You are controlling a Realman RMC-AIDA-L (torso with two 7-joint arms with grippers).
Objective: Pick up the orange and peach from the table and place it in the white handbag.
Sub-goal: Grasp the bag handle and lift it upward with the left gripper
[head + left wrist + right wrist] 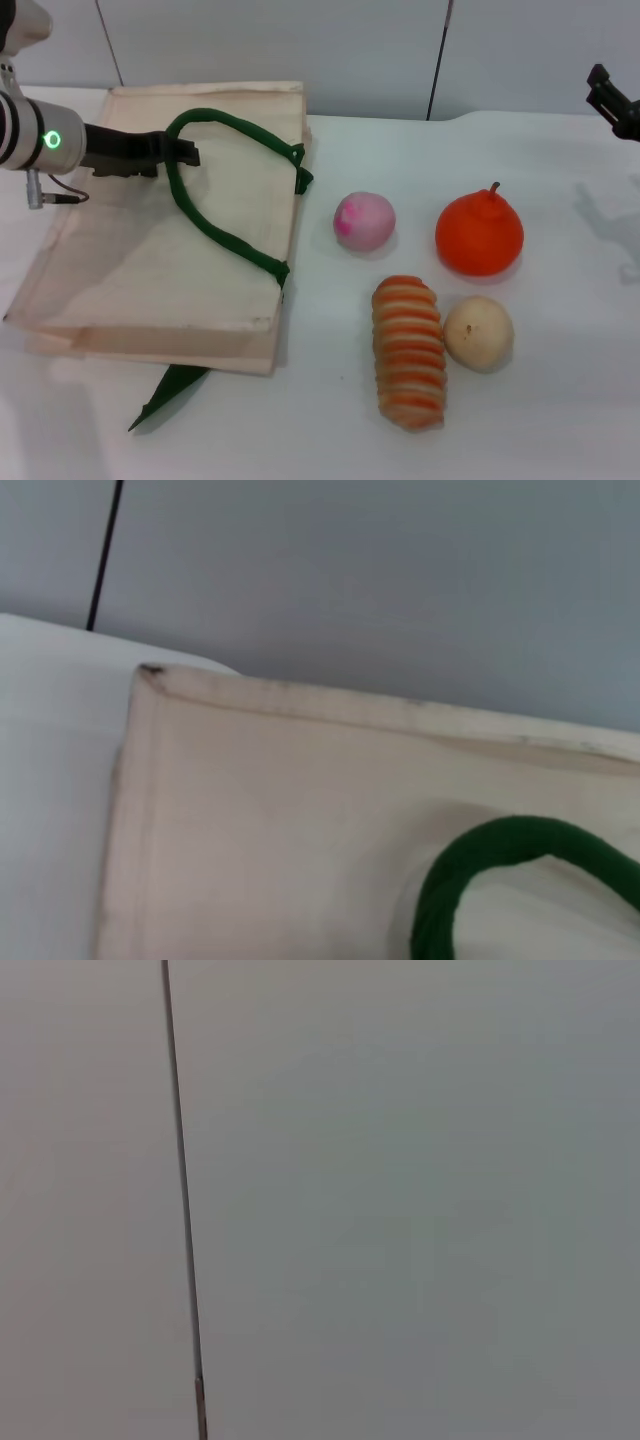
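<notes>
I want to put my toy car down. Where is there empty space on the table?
Bare table lies in front of the white handbag, and to the right of the orange. It is crowded where the peach, orange, striped loaf and beige fruit cluster. The left tool is over the bag.

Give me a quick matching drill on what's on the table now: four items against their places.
Items:
1. peach
2. orange
3. striped loaf
4. left hand

Places:
A. over the white handbag, at its green handle
B. just right of the handbag
C. nearest the table's front edge
D. farthest right of the fruit, behind the beige fruit

Pairs: 1-B, 2-D, 3-C, 4-A
</notes>
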